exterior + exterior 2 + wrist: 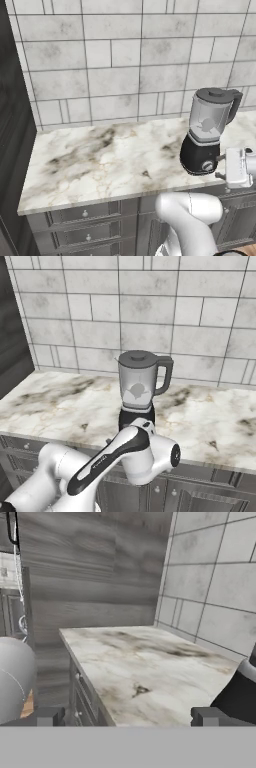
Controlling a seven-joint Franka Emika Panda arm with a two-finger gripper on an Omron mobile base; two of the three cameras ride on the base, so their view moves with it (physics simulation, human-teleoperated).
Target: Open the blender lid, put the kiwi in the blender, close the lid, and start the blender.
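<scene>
Blender [138, 390] (lid [136, 359] on) — no legible labels

even, soft, slightly blurry render

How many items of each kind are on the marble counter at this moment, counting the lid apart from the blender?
Blender: 1
Blender lid, seated on the jar: 1
Pale rounded item inside the jar, too blurred to name: 1
Total: 3
</scene>
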